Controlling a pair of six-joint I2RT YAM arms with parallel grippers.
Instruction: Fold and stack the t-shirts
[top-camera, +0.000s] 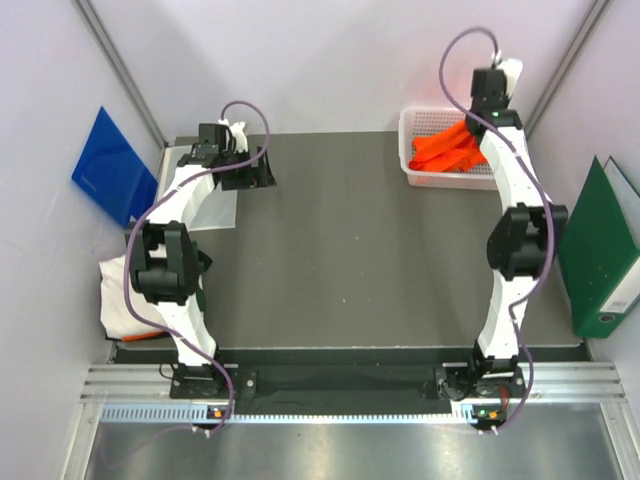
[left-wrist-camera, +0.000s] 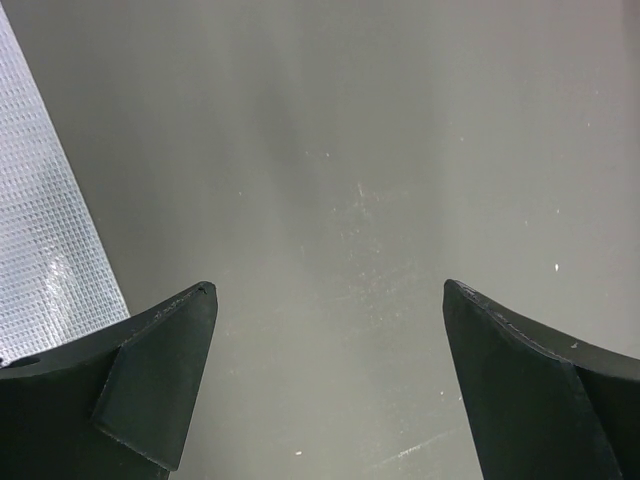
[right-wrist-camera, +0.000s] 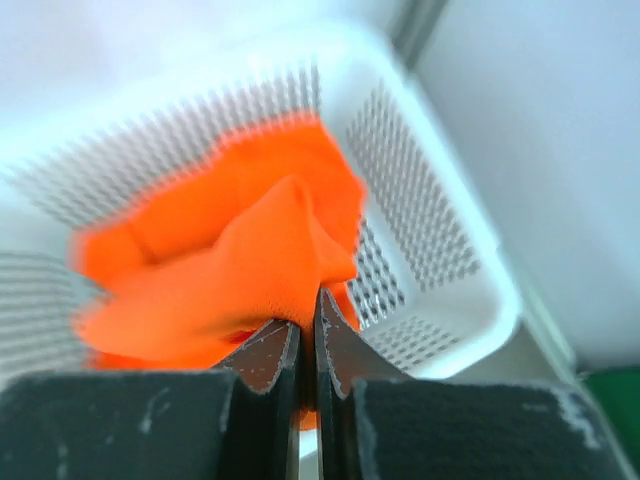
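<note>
The orange t-shirt (top-camera: 445, 150) lies crumpled in a white mesh basket (top-camera: 425, 118) at the table's back right. In the right wrist view my right gripper (right-wrist-camera: 306, 322) is shut, pinching a raised fold of the orange t-shirt (right-wrist-camera: 240, 260) above the basket (right-wrist-camera: 450, 250). From above, the right gripper (top-camera: 481, 128) is above the basket. The white t-shirt (top-camera: 118, 300) lies bunched at the table's left edge, behind the left arm. My left gripper (top-camera: 250, 170) hovers open over the dark tabletop at the back left; its jaws (left-wrist-camera: 328, 290) are wide with nothing between them.
A clear plastic sheet (top-camera: 212, 205) lies under the left arm and appears at the left of the left wrist view (left-wrist-camera: 40, 250). A blue folder (top-camera: 112, 165) leans on the left wall. A green binder (top-camera: 600, 250) stands at the right.
</note>
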